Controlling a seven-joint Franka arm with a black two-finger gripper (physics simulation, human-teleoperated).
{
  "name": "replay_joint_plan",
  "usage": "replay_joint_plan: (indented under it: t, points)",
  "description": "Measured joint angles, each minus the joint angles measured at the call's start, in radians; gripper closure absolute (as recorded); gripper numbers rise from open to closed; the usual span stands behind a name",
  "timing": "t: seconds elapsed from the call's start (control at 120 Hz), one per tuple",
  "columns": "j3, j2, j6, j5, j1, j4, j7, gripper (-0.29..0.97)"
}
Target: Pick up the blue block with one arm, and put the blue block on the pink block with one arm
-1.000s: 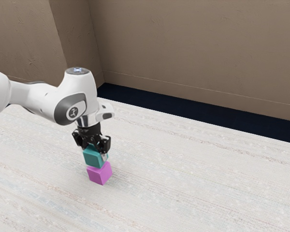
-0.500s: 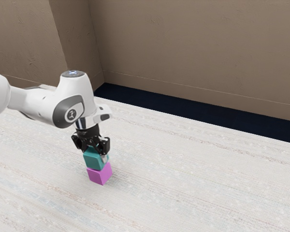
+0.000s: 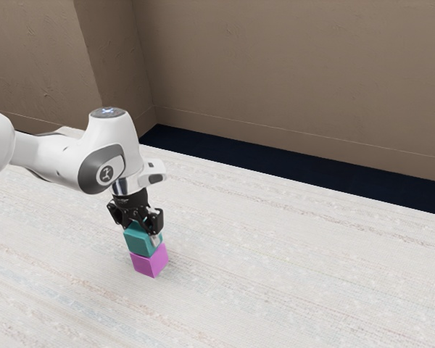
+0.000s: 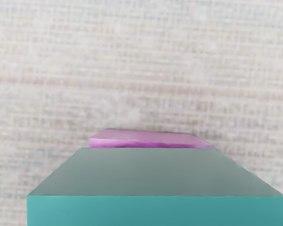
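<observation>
My black two-finger gripper (image 3: 141, 226), closed against two sides of the teal-blue cube (image 3: 144, 240), holds it directly beneath my hand, seated atop the pink cube (image 3: 149, 262).

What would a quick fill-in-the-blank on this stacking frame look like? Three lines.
1. The blue block rests on top of the lower block, which is ____.
2. The gripper is ____ on the blue block.
3. The stack stands on a pale ____, in front of brown walls.
Missing words: pink; shut; table.
</observation>
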Motion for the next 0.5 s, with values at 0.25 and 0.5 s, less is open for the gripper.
replay_joint_plan:
  t: [0.25, 0.5]
  points:
    - [0.0, -0.001, 0.0, -0.013, 0.0, 0.0, 0.044, 0.39]
    - [0.002, 0.0, -0.005, -0.034, 0.0, 0.0, 0.097, 0.16]
